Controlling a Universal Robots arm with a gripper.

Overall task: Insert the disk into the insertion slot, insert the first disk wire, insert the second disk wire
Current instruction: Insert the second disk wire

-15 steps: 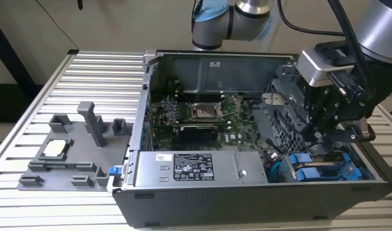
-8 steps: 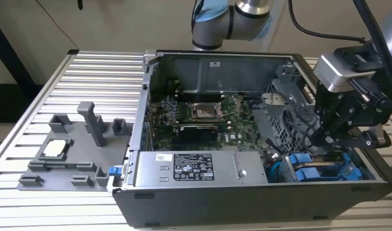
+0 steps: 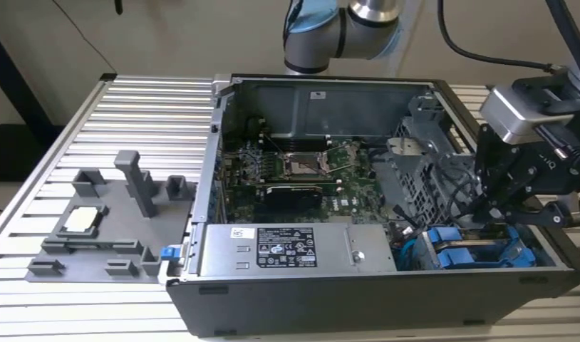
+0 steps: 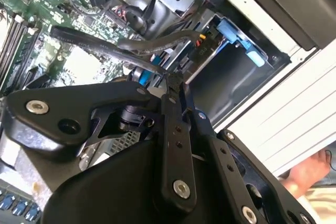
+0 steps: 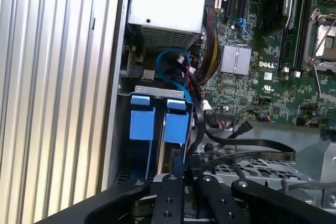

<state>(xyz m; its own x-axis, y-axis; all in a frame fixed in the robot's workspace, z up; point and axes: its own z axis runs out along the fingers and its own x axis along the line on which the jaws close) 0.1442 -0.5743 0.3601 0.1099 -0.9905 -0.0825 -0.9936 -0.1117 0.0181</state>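
Two blue carrier fronts [image 5: 142,119] [image 5: 176,121] stand side by side in the dark grey insertion slot [image 5: 122,129], at the case's corner on the exterior view's right [image 3: 461,249]. Which of them is the disk I cannot tell. My gripper [image 5: 184,174] hangs just above that bay [image 3: 504,210], closest to the second blue front. Its fingers [image 4: 169,85] are pressed together on the end of a flat black disk wire [image 4: 105,45]. The wire [image 5: 252,148] runs from the fingertips out over the perforated cage.
The open case holds the motherboard [image 3: 300,171], a power supply [image 3: 281,249] and a perforated metal cage [image 3: 414,164] beside the bay. A blue cable loop [image 5: 170,64] lies between the carriers and the power supply. A grey fixture [image 3: 110,228] sits on the slatted table. A hand [image 4: 310,174] shows beyond the case.
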